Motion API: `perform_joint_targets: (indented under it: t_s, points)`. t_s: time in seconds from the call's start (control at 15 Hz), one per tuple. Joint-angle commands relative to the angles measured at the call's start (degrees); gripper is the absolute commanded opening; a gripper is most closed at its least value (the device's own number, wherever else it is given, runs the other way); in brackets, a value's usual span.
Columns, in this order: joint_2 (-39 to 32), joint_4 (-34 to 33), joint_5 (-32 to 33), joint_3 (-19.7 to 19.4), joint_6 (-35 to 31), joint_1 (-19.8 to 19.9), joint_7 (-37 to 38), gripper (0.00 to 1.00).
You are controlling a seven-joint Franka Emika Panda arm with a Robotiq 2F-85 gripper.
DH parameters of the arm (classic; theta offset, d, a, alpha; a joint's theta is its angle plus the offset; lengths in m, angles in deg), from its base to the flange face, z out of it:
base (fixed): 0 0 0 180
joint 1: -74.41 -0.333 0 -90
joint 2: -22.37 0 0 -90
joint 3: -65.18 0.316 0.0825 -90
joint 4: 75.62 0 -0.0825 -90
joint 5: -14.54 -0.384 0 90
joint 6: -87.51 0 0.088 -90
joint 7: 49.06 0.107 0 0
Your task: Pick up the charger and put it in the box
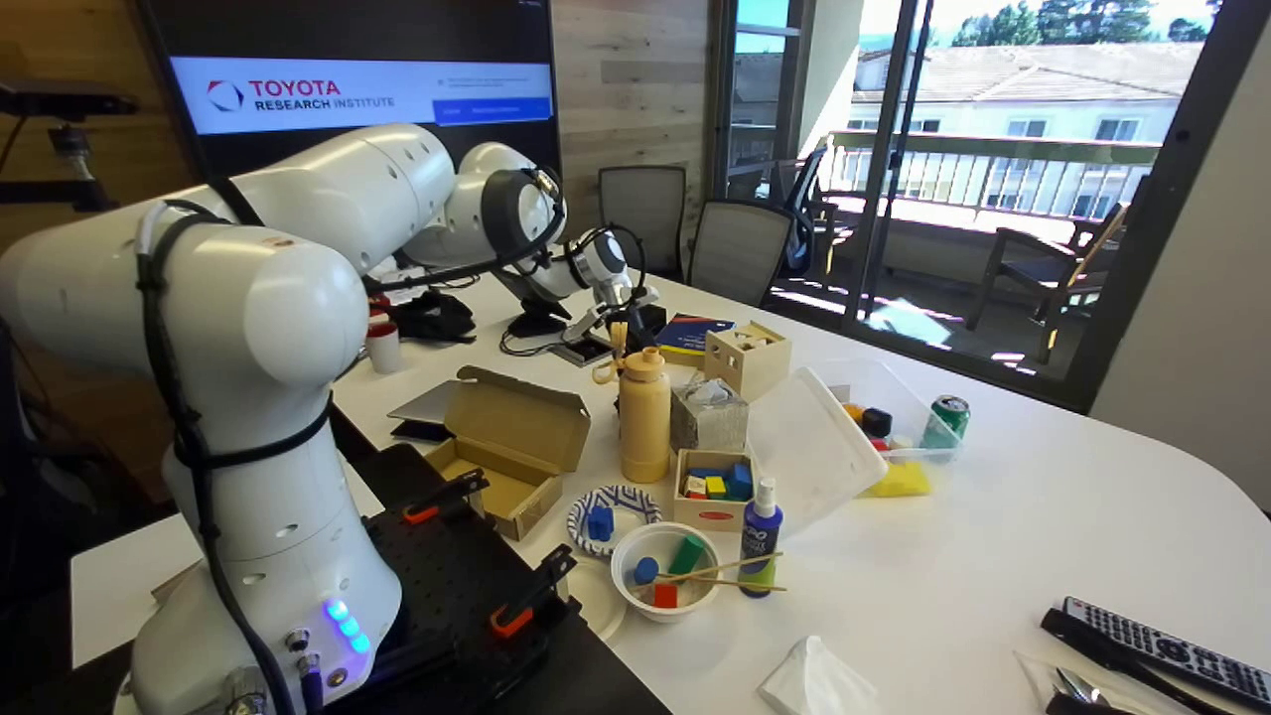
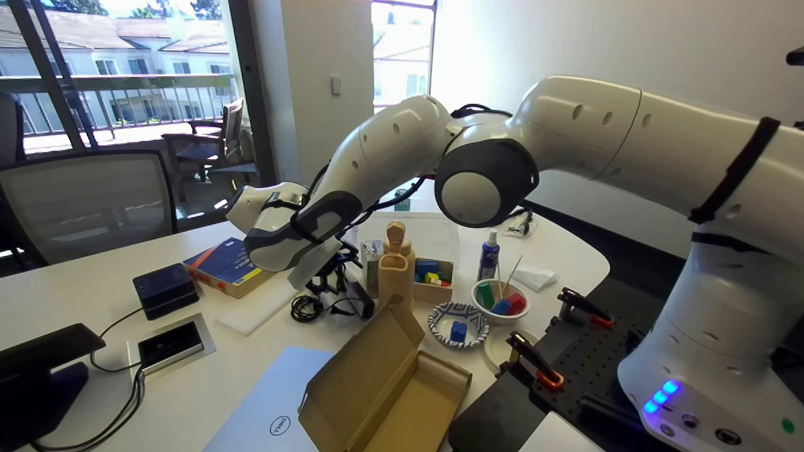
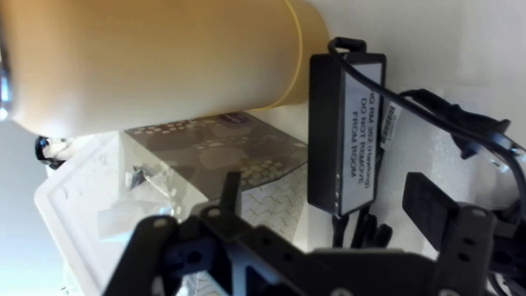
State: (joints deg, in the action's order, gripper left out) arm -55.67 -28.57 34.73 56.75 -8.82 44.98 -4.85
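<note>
The charger is a black block with a white label (image 3: 345, 135). It stands on the table beside the tan bottle, with its cord and plug beside it. It also shows in an exterior view (image 2: 360, 300); the bottle hides most of it in the opposite exterior view. My gripper (image 3: 324, 191) is open and empty. In the wrist view the charger lies ahead, between the lines of the two fingers, with no finger touching it. The gripper hangs above the cord in an exterior view (image 2: 338, 267). The cardboard box stands open and empty in both exterior views (image 1: 499, 485) (image 2: 419, 402).
The tan bottle (image 1: 645, 417) and the tissue box (image 3: 213, 152) stand close to the charger. A block box (image 1: 710, 511), a patterned plate (image 1: 581, 511), a bowl (image 1: 628, 556) and a spray bottle (image 1: 761, 536) stand nearby. A laptop (image 2: 270, 402) lies beside the cardboard box.
</note>
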Motion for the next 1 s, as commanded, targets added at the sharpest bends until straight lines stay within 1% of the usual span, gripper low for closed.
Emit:
perform_joint_targets:
  t_s: [0.0, 0.4, 0.47, 0.53, 0.6, 0.93]
  points:
    - [-3.09, -3.72, 1.98, -2.63, 5.95, -1.38, 0.89, 1.0]
    - [-7.2, -8.0, 5.78, -5.49, 13.15, -3.47, -0.38, 1.0]
    - [-7.89, -8.61, 6.01, -5.67, 13.71, -3.54, -0.62, 1.0]
    - [-8.28, -9.23, 6.85, -4.95, 14.35, -3.31, -0.59, 1.0]
    - [-6.15, -5.44, 7.62, -4.26, 13.0, -3.51, 0.06, 1.0]
    - [-6.64, -5.58, 7.26, -2.88, 11.69, -2.68, -0.13, 1.0]
